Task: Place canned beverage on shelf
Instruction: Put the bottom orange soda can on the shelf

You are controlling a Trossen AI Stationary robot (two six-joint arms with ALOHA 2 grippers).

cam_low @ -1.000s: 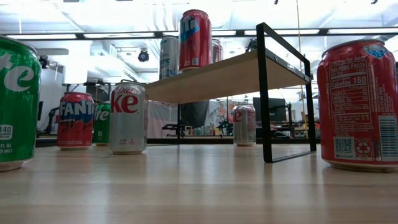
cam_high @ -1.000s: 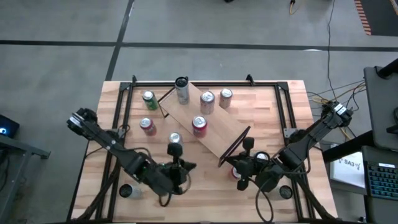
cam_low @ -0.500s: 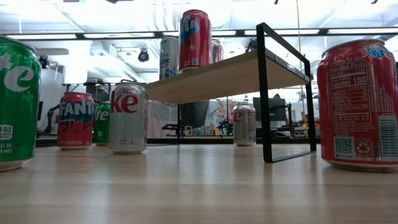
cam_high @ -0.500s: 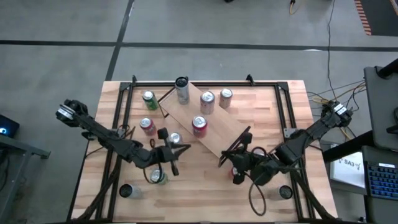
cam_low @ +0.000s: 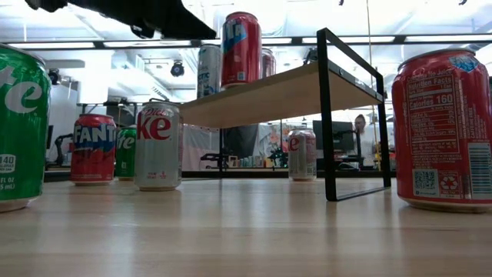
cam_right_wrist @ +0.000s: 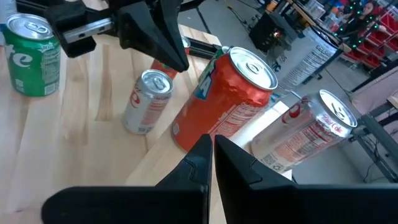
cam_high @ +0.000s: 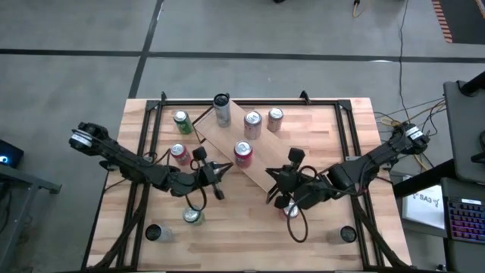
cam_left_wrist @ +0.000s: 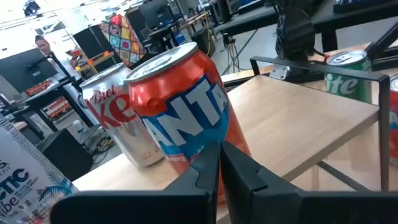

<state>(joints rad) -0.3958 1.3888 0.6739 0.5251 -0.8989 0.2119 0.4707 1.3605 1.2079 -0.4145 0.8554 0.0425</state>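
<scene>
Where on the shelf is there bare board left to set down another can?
The shelf is bare along its near-right half, between the red Fanta can and the end frame by the right pincer. Its far end is crowded: a silver can and a tall can stand there.

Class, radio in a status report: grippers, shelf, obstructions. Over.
Left gripper and right gripper both shut, empty, flanking the shelf. Three cans already on shelf. Other cans standing loose on table. Over.
</scene>
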